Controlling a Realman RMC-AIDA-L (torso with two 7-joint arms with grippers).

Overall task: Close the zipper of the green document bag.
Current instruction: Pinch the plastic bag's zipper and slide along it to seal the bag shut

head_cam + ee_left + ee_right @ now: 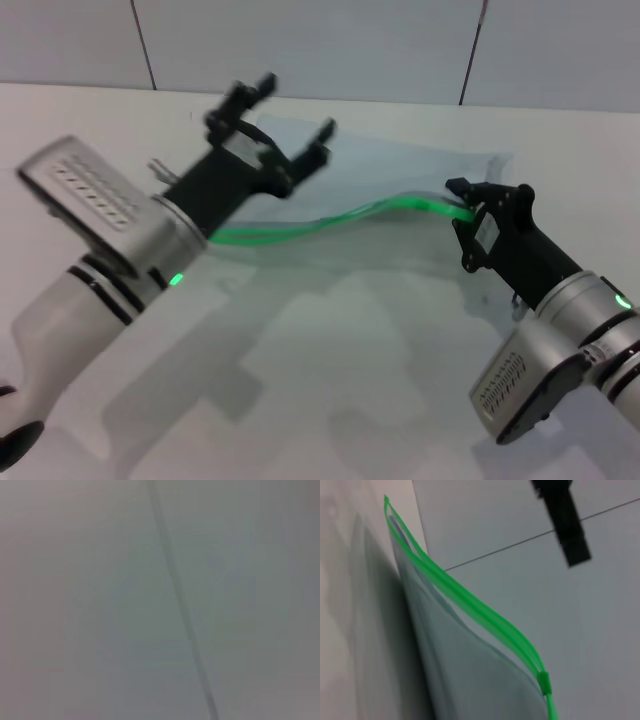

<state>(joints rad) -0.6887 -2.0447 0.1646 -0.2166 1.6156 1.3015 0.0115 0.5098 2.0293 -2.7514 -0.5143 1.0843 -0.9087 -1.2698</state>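
in the head view the green document bag point(400, 180) lies across the upper middle of the frame on the white surface point(330, 380), its pale translucent body reaching toward the back wall. the zipper point(330, 222) runs as a bright green wavy line along the bag's near edge, from the left gripper's side to the right gripper's side. the left gripper point(285, 120) sits in the upper left of centre, raised over the bag's left part with its fingers spread apart and gripping nothing. the right gripper point(462, 200) is at the right of the frame, at the zipper's right end, with its fingers pinched on the green strip. the left wrist view shows only a blurred grey field with a dark line running down it. in the right wrist view the zipper point(470, 605) runs from the upper left down to the lower right, the slider point(543, 681) shows as a small green block near the lower right, and the bag's pale body point(460, 670) fills the lower middle.
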